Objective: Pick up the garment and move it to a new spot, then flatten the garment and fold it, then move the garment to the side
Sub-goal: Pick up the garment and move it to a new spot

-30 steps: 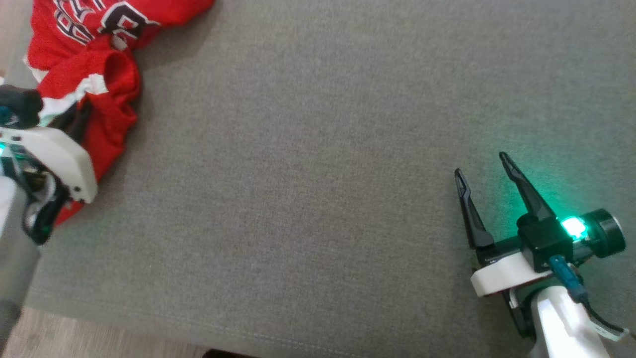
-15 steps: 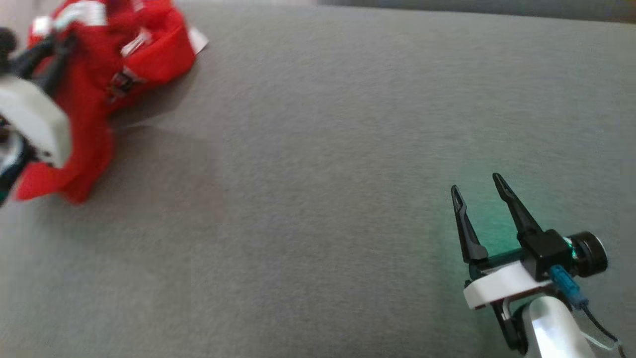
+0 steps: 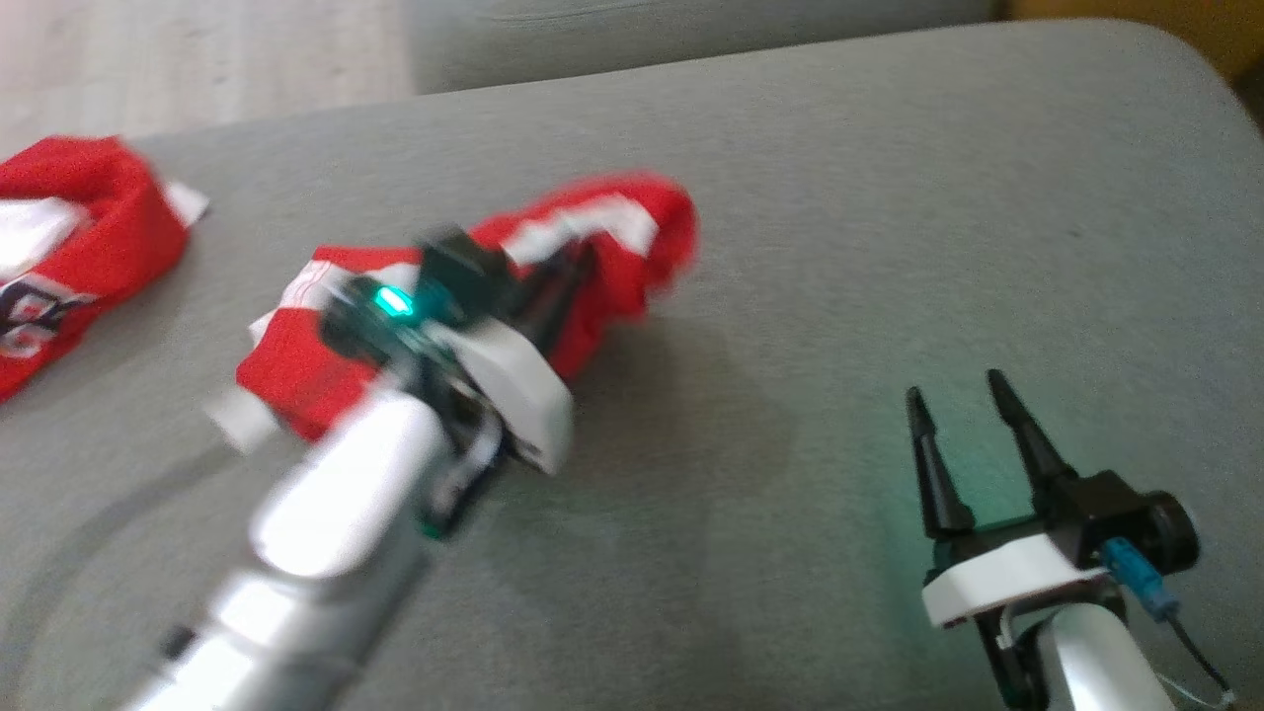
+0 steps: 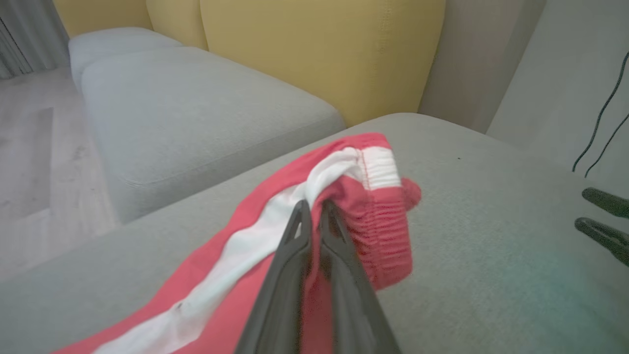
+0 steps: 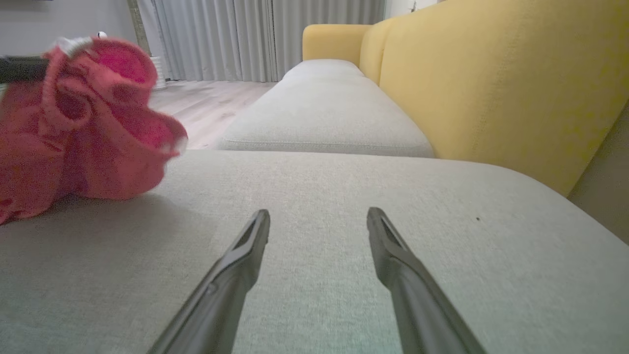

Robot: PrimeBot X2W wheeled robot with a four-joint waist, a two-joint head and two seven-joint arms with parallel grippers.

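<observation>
left gripper (image 4: 314, 209): fingers pinched on the red garment (image 4: 383, 236), seemingly partly raised off the grey cushion (image 3: 790, 247)
right gripper (image 3: 956, 393): fingers wide, empty

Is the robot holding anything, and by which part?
Yes: the left jaws are shut on the red garment, pinching its ribbed red-and-white edge. The right jaws are open, holding nothing.

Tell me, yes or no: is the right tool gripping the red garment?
No, the right tool stands open over the bare grey cushion, and the red garment is off to one side.
</observation>
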